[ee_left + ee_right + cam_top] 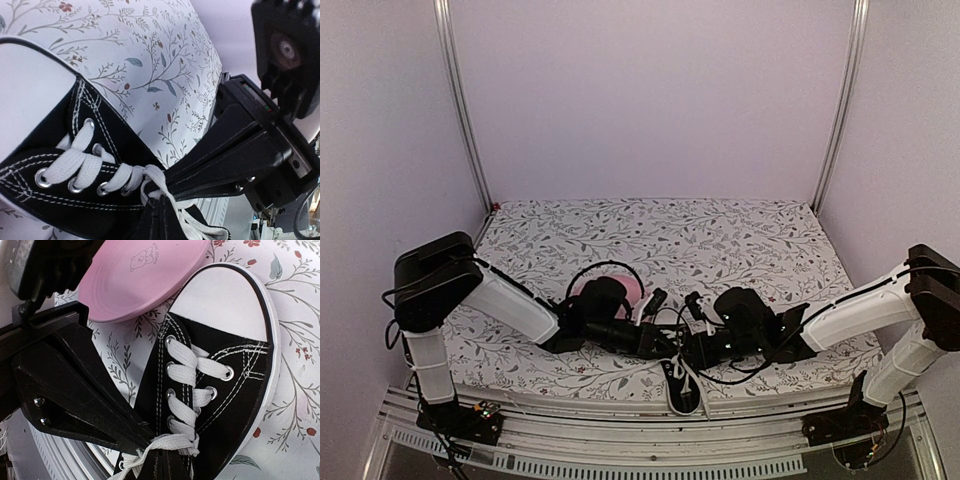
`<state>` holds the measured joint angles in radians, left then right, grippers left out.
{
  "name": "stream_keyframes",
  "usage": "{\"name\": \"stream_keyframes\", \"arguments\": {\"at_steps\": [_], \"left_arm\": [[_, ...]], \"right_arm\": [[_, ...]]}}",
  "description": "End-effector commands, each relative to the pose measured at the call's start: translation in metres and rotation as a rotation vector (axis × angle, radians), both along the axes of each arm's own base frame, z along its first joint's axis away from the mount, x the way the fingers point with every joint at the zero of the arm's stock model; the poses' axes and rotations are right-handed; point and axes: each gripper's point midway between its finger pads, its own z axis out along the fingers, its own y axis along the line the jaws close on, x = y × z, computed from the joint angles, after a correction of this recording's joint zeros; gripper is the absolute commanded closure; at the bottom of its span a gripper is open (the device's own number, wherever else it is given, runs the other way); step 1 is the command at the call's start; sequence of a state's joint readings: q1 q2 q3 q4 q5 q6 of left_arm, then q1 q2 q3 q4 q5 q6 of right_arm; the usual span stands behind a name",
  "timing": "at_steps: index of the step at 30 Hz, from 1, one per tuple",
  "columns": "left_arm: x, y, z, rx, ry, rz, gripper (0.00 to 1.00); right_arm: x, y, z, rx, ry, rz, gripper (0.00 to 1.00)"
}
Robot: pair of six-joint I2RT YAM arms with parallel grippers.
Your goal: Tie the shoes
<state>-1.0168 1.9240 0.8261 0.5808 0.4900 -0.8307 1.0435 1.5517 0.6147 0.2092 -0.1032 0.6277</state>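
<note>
The left gripper (137,436) is closed, its fingers tapering to a point at the spot where the laces (187,385) gather below the last eyelets. The right gripper (155,187) is closed too and meets the same spot from the other side, so the two tips sit almost nose to nose over the tongue. Whether either pair of jaws has a strand caught between them I cannot tell, since the fingers hide the contact.

Both arms are stretched low and nearly flat across the table (720,240), the left reaching in from the left and the right from the right, with their wrists converging at the middle near the front edge.

The shoe (235,390) lies under the two tips, close to the table's near edge. From above it is mostly hidden, with only a dark end and a bit of white lace showing.

The wrist cameras show more: laces crossed through the eyelets, a loose strand trailing toward the heel, and the white toe cap (220,305) pointing away from the arms. A pink plate (145,275) lies just beside the toe cap. From above, the left wrist covers most of it.
</note>
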Motion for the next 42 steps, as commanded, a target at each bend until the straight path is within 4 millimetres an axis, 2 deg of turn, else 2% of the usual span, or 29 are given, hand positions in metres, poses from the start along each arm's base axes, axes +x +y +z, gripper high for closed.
{"name": "stream_keyframes", "arguments": {"at_steps": [1, 11, 14, 15, 19, 24, 29, 34, 39, 42], "left_arm": [[-0.004, -0.009, 0.002, -0.038, -0.011, -0.032, 1.00], [0.011, 0.008, 0.012, -0.035, -0.030, 0.080, 1.00], [0.011, 0.010, 0.011, -0.031, -0.023, 0.088, 1.00], [0.011, 0.011, 0.010, -0.028, -0.022, 0.089, 1.00], [0.011, 0.011, 0.009, -0.025, -0.020, 0.091, 1.00], [0.010, 0.010, 0.011, -0.040, -0.019, 0.083, 1.00], [0.009, 0.011, 0.015, -0.049, -0.029, 0.082, 1.00], [0.013, 0.017, 0.023, -0.030, -0.082, 0.099, 0.86], [0.009, 0.016, 0.037, -0.026, -0.164, 0.071, 0.69], [0.002, 0.009, 0.038, -0.009, -0.181, 0.036, 0.65]], "right_arm": [[0.004, 0.010, 0.024, 0.080, -0.057, 0.015, 0.98], [0.007, -0.003, 0.033, 0.075, -0.085, -0.030, 0.96], [0.007, -0.009, 0.034, 0.058, -0.096, -0.041, 0.85], [0.008, -0.011, 0.035, 0.053, -0.100, -0.045, 0.73], [0.005, -0.015, 0.044, 0.051, -0.121, -0.029, 0.59], [0.002, -0.021, 0.045, 0.043, -0.134, -0.020, 0.56], [0.002, -0.031, 0.025, -0.012, -0.101, -0.056, 0.54], [0.000, -0.040, 0.017, 0.007, -0.076, -0.079, 0.43], [-0.008, -0.049, 0.018, 0.145, -0.027, -0.031, 0.43], [-0.015, -0.045, 0.024, 0.216, -0.016, 0.020, 0.45]]}}
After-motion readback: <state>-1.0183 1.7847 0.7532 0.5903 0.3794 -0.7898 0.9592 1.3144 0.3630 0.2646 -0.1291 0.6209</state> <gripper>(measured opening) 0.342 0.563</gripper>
